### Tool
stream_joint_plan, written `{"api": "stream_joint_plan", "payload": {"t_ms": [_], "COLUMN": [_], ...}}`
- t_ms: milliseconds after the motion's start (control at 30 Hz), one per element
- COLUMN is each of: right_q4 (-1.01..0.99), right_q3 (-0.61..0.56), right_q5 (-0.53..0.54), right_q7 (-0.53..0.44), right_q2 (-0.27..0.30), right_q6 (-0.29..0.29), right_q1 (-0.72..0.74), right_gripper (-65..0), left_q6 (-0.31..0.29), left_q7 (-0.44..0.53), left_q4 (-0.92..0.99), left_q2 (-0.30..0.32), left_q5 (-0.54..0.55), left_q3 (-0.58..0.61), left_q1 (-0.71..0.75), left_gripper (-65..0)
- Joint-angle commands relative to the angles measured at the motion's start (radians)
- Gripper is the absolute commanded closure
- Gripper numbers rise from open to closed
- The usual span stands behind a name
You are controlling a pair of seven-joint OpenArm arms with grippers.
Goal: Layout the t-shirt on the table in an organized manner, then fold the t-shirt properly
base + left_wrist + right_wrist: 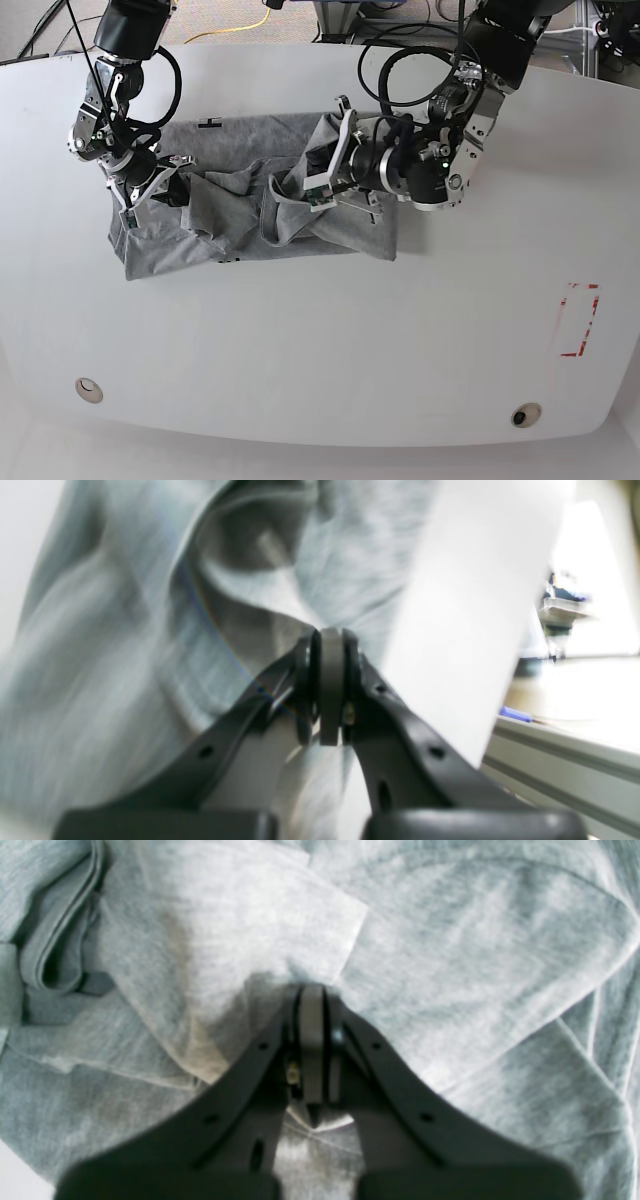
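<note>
- Heather-grey t-shirt (250,215) lying rumpled on the white counter (330,350), in the far half, left of centre in the base view.
- Spread roughly as a wide band, bunched into ridges and deep folds through the middle; lower left corner flatter against the counter.
- Small dark marks showing at the top edge and the lower edge of the cloth; too small to read.
- Seen from the right wrist: overlapping layers, a paler flap lying over darker grey, a hemmed double-stitched edge folded over at upper left.
- Seen from the left wrist: blurred cloth drawn up into a twisted fold, with a shadowed hollow above the tips.
- Left fingers (331,640) pressed together, clamped on a pinch of the t-shirt near its middle; same fingers (318,190) at the raised ridge in the base view.
- Right fingers (312,995) pressed together, clamped on the t-shirt, a fold of cloth caught between them; same fingers (135,200) at the cloth's left end in the base view.
- Red tape rectangle (580,320) on the counter well apart from the t-shirt, toward the right edge.
- Two round grommets (88,389) near the front edge.
</note>
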State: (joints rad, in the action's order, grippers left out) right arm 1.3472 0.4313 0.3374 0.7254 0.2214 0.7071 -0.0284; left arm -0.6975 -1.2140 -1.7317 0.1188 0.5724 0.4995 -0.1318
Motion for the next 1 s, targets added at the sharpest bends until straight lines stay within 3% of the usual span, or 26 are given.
{"api": "stream_joint_plan", "payload": {"t_ms": [0,667,833,967], "right_q4": [0.001,0.002,0.002,0.002], "right_q3": [-0.002,-0.001,0.001,0.001], "right_q5": [-0.05,-0.05,-0.05,-0.05], "right_q7": [0.053,0.073,0.075,0.075], "right_q2": [0.005,0.005,0.005,0.005], "right_q6": [-0.009,-0.009,-0.009,-0.009], "right_q1": [0.0,0.014,0.015,0.015], "right_gripper": [-1.3,-1.3,-1.3,-1.3], "left_q6": [-0.001,-0.001,-0.001,-0.001], "left_q7": [0.016,0.016,0.016,0.016], "left_q4": [-0.017,0.058,0.055,0.054], "left_q2": [-0.032,-0.207,-0.187,-0.118], "left_q5": [0.011,0.011,0.011,0.011], "left_q3": [0.026,0.078,0.043,-0.003], "left_q1": [-0.041,-0.133,-0.15,-0.151], "left_gripper": [0.0,0.0,-1.7,-13.9]}}
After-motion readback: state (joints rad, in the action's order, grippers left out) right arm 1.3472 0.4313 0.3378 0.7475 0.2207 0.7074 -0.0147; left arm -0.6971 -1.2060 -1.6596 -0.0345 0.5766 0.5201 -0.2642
